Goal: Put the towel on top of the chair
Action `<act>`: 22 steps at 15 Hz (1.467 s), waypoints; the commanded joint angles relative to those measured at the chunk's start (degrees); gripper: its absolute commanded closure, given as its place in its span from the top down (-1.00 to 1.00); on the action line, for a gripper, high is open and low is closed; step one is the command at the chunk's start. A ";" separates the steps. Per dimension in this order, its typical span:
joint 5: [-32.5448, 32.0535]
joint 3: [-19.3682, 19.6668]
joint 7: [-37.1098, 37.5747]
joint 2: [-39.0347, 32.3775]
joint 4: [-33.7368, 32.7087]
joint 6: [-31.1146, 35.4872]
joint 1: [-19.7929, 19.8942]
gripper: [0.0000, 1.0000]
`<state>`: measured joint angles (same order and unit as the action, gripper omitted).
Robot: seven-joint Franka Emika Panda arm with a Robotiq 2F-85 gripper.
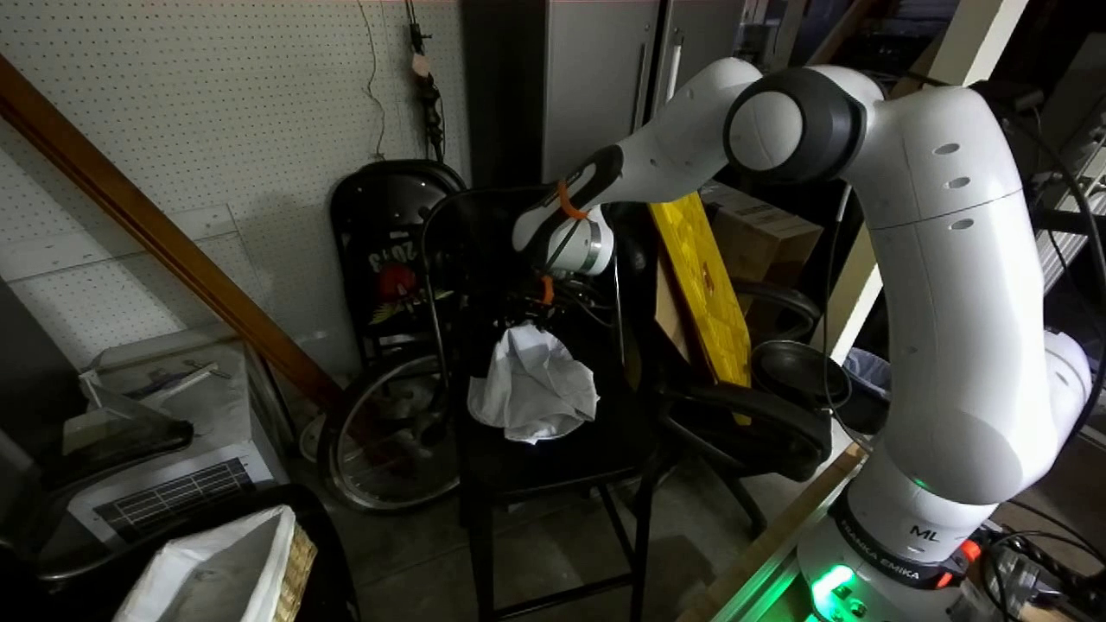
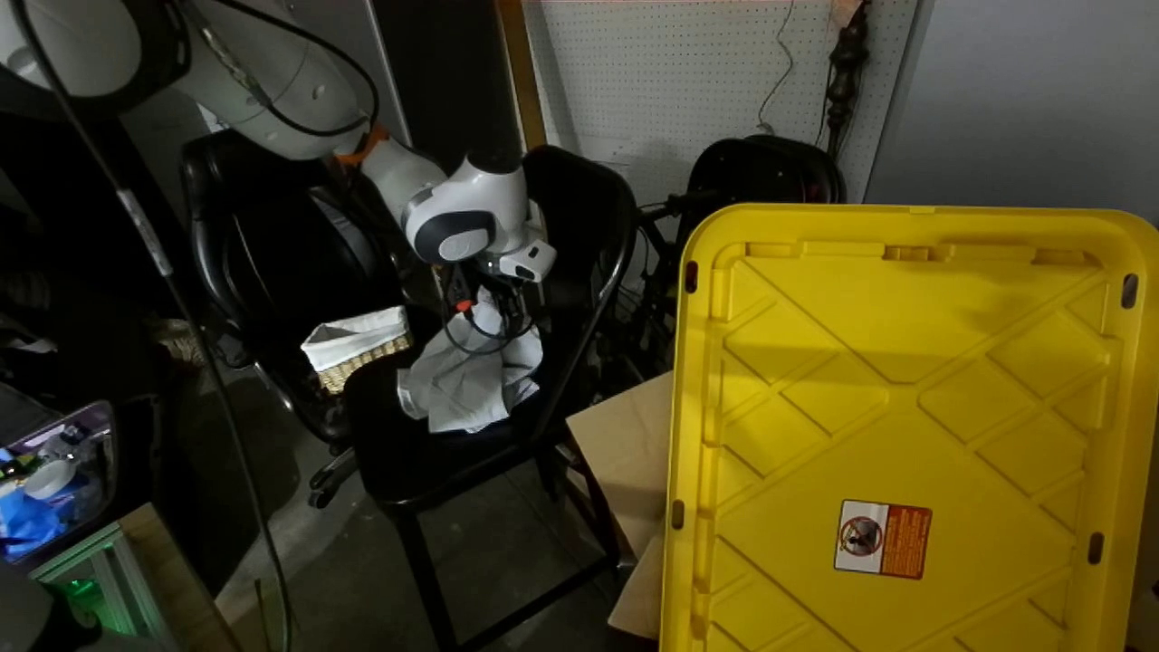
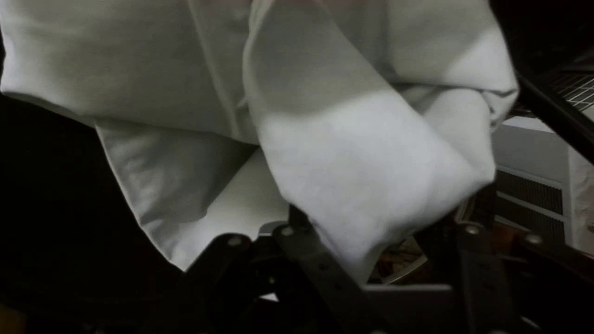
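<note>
Grasping seems your current step: the gripper [image 3: 390, 211] is spread wide around a fold of the white towel [image 2: 471, 389], crumpled on the tall black chair's seat [image 2: 394, 457]. Next, close on the towel and lift it.

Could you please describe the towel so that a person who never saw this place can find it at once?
In an exterior view, find the big yellow panel, then the nearest black chair on its left. The towel is over that chair's seat. It is limp, crumpled pale cloth, unlike the white-lined basket nearby, which has woven sides.
</note>
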<state>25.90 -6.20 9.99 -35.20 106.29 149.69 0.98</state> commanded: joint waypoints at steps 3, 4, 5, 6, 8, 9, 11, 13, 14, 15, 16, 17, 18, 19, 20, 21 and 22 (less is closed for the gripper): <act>-0.78 1.01 3.62 3.10 0.42 -6.55 0.02 -0.68; -0.79 1.22 4.45 4.19 0.92 -8.75 -0.10 -0.80; -0.14 0.74 4.43 6.18 1.96 -11.44 0.18 -0.96; -0.30 0.99 5.11 8.10 3.05 -13.12 -0.24 -0.99; -1.14 1.57 6.39 13.90 6.21 -15.34 -1.45 -1.00; -1.66 1.79 6.75 16.75 7.38 -16.33 -1.86 -1.00; -3.52 2.57 8.61 22.07 9.39 -16.89 -3.06 -0.98; -7.54 3.41 10.34 27.69 10.95 -17.36 -4.06 -0.98; -10.23 3.62 10.35 30.42 11.57 -16.83 -4.43 -0.98; -13.19 3.79 11.10 33.16 12.10 -16.53 -4.71 -0.98; -15.53 3.71 10.77 35.87 12.41 -15.64 -4.67 -0.98; -17.38 3.53 11.45 38.23 12.46 -15.72 -4.52 -0.98; -18.99 3.31 11.33 40.42 12.24 -14.92 -4.11 -0.98; -20.93 3.06 11.72 42.44 11.91 -14.39 -3.77 -0.98; -21.66 2.77 11.71 44.23 11.69 -13.48 -3.43 -0.98; -22.67 2.59 11.74 45.87 11.18 -12.70 -3.04 -0.98; -23.47 2.37 11.63 47.42 10.88 -12.17 -2.73 -0.98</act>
<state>6.09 -3.48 20.03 6.46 115.59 135.01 -2.42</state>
